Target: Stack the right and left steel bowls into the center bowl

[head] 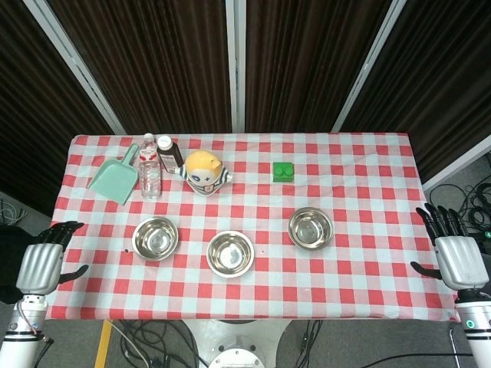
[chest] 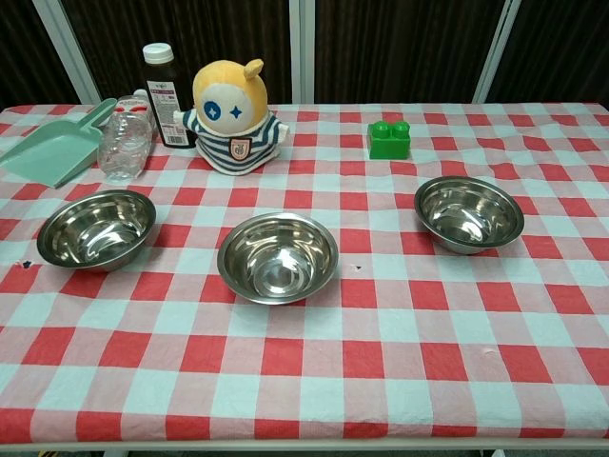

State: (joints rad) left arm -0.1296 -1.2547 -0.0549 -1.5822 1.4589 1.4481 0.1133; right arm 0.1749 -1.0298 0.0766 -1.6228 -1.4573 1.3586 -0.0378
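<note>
Three steel bowls stand apart on the red-checked tablecloth. The left bowl (head: 155,238) (chest: 96,228), the center bowl (head: 230,253) (chest: 277,257) and the right bowl (head: 311,228) (chest: 468,213) are all upright and hold nothing. My left hand (head: 44,263) hovers at the table's left edge, fingers spread, holding nothing. My right hand (head: 454,253) hangs at the table's right edge, likewise spread with nothing in it. Neither hand shows in the chest view.
Along the back stand a teal dustpan (head: 115,179), a clear water bottle (head: 149,167), a dark bottle (head: 169,153), a yellow plush toy (head: 204,172) and a green block (head: 284,171). Cables lie on the floor below the table's front edge (head: 245,314).
</note>
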